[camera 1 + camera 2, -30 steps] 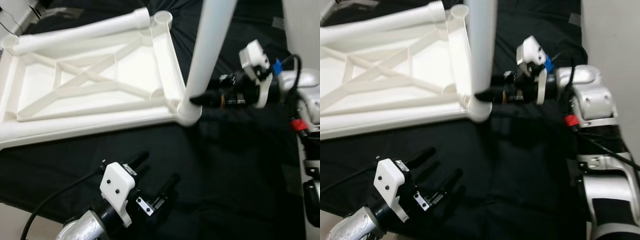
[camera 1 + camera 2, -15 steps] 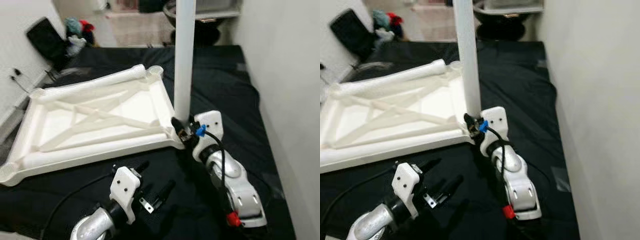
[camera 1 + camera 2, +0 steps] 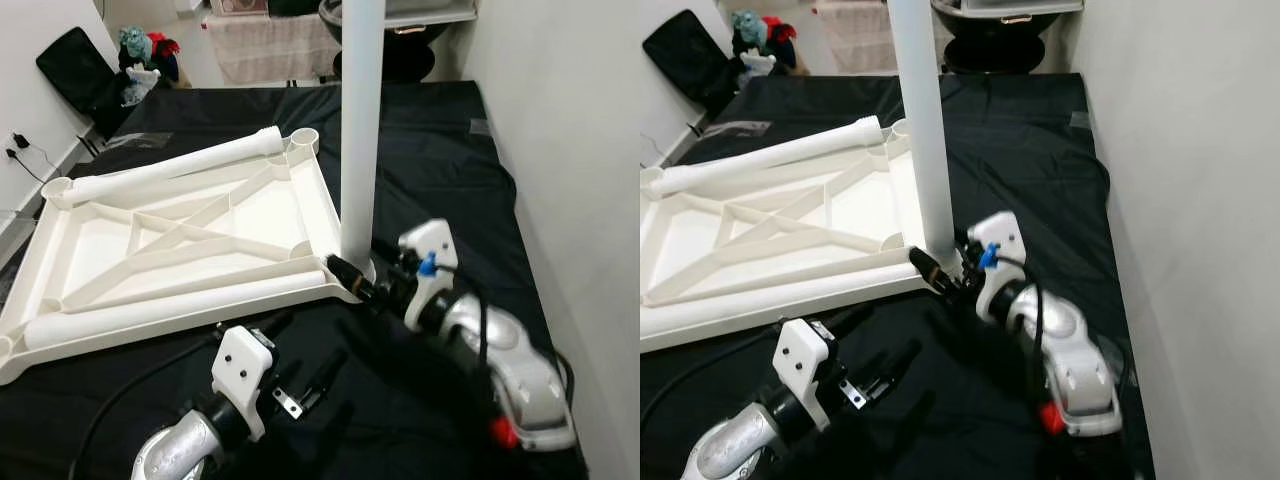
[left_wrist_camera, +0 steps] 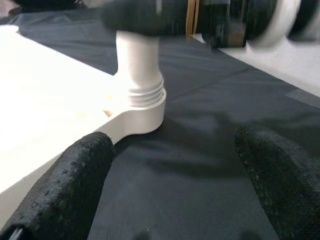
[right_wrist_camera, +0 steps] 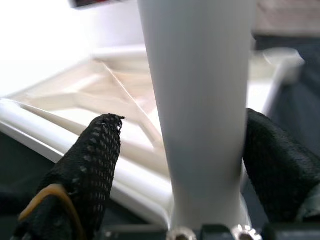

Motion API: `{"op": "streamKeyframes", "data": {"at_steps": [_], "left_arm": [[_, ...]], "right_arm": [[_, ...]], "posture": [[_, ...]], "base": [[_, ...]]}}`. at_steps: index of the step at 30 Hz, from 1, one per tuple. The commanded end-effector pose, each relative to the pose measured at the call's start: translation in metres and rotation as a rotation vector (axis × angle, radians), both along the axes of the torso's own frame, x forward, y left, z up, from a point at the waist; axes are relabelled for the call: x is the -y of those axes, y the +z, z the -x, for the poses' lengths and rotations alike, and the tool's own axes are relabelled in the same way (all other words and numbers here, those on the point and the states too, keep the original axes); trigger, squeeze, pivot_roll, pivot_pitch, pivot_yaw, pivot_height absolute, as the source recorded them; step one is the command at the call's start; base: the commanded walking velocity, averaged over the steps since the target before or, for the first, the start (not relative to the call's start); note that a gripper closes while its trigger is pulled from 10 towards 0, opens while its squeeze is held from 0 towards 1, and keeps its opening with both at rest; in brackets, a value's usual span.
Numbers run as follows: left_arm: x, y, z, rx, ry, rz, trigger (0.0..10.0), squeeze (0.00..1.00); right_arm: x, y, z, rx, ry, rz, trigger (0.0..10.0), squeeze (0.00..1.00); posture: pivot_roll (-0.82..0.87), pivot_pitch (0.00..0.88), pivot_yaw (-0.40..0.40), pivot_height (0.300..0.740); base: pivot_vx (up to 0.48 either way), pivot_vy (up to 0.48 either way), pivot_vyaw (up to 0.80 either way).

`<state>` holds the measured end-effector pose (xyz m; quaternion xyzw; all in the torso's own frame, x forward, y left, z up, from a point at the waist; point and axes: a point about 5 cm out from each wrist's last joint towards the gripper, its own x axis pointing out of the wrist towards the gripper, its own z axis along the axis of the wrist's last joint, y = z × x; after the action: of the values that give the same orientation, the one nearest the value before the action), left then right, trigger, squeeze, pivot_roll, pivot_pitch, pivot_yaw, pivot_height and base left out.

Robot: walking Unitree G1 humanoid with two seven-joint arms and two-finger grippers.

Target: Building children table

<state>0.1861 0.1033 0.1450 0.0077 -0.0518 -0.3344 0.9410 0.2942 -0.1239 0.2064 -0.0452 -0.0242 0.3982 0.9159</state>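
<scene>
A white tabletop (image 3: 180, 250) lies upside down on a black sheet (image 3: 440, 150), its near edge just ahead of the left gripper (image 3: 305, 350) and its right corner under the one upright leg (image 3: 360, 130). Two more legs lie loose on it: one (image 3: 175, 172) along the far edge, one (image 3: 170, 308) along the near edge. The right gripper (image 3: 352, 282) sits at the base of the upright leg, a finger (image 5: 85, 170) on each side, open around it. The left gripper hangs over bare sheet, fingers (image 4: 75, 175) spread with nothing between them. Open sheet runs right of the tabletop to a pale wall (image 3: 570, 150); a dark bag (image 3: 75, 75) stands at far left.
</scene>
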Motion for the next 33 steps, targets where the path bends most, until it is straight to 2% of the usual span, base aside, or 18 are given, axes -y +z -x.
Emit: {"op": "streamKeyframes", "data": {"at_steps": [1,3,7,8,9,11,12,14,15,21,27,30,31,32,33], "left_arm": [[0.000,0.001,0.006,-0.004,-0.005,-0.003,10.0,0.00],[0.001,0.003,0.008,-0.003,-0.005,-0.001,10.0,0.00],[0.002,0.005,0.011,-0.001,-0.004,0.001,10.0,0.00],[0.003,0.007,0.014,0.000,-0.003,0.002,10.0,0.00],[0.003,0.009,0.016,0.002,-0.003,0.002,10.0,0.00],[0.003,0.010,0.018,0.003,-0.003,0.002,10.0,0.00],[0.004,0.013,0.021,0.005,-0.002,0.002,10.0,0.00],[0.004,0.013,0.022,0.006,-0.001,0.001,10.0,0.00],[0.004,0.014,0.024,0.007,-0.001,0.001,10.0,0.00],[0.004,0.020,0.032,-0.002,-0.010,0.003,10.0,0.00],[0.004,0.020,0.033,-0.008,-0.013,0.003,10.0,0.00],[0.005,0.017,0.030,-0.014,-0.008,0.001,10.0,0.00],[0.006,0.013,0.029,-0.017,-0.007,-0.001,10.0,0.00],[0.006,0.013,0.029,-0.017,-0.007,-0.001,10.0,0.00],[0.007,0.010,0.029,-0.020,-0.006,-0.004,10.0,0.00]], "right_arm": [[0.006,0.007,-0.011,0.037,0.052,0.029,10.0,1.00],[0.008,0.017,-0.021,0.077,0.098,0.084,10.0,1.00],[0.008,0.029,-0.028,0.088,0.195,0.127,10.0,1.00],[0.010,0.039,-0.031,0.071,0.350,0.195,10.0,0.16],[0.011,0.046,-0.034,0.082,0.389,0.225,10.0,0.00],[0.013,0.051,-0.036,0.091,0.418,0.243,10.0,0.00],[0.015,0.065,-0.042,0.106,0.450,0.227,4.4,0.00],[0.016,0.069,-0.043,0.109,0.458,0.219,4.4,0.00],[0.018,0.073,-0.046,0.107,0.478,0.213,0.0,0.00],[0.026,0.089,-0.056,0.113,0.501,0.194,0.0,0.00],[0.033,0.087,-0.054,0.098,0.495,0.188,0.0,0.00],[0.046,0.068,-0.047,0.089,0.261,0.168,0.0,0.00],[0.047,0.053,-0.042,0.061,0.137,0.140,0.0,0.00],[0.047,0.053,-0.042,0.061,0.137,0.140,0.0,0.00],[0.047,0.044,-0.039,0.041,0.063,0.122,0.0,0.00]], "posture": [[-0.03,0.229,0.042,0.740],[-0.02,0.237,0.041,0.740],[-0.01,0.252,0.040,0.740],[0.01,0.276,0.033,0.740],[0.02,0.290,0.030,0.740],[0.02,0.295,0.028,0.740],[0.03,0.311,0.024,0.740],[0.03,0.311,0.024,0.740],[0.04,0.336,0.020,0.740],[0.07,0.377,0.034,0.740],[0.08,0.376,0.034,0.740],[0.07,0.345,0.009,0.740],[0.09,0.296,-0.019,0.740],[0.09,0.296,-0.019,0.740],[0.09,0.296,-0.019,0.740]], "base": [[0.000,0.000,0.00],[0.000,0.000,0.00],[0.000,0.000,0.00],[0.000,0.000,0.00],[0.000,0.000,0.00],[0.000,0.000,0.00],[0.000,0.000,0.00],[0.000,0.000,0.00],[0.000,0.000,0.00],[0.000,0.000,0.00],[0.000,0.000,0.00],[0.000,0.000,0.00],[0.000,0.000,0.00],[0.000,0.000,0.00],[0.000,0.000,0.00]]}}
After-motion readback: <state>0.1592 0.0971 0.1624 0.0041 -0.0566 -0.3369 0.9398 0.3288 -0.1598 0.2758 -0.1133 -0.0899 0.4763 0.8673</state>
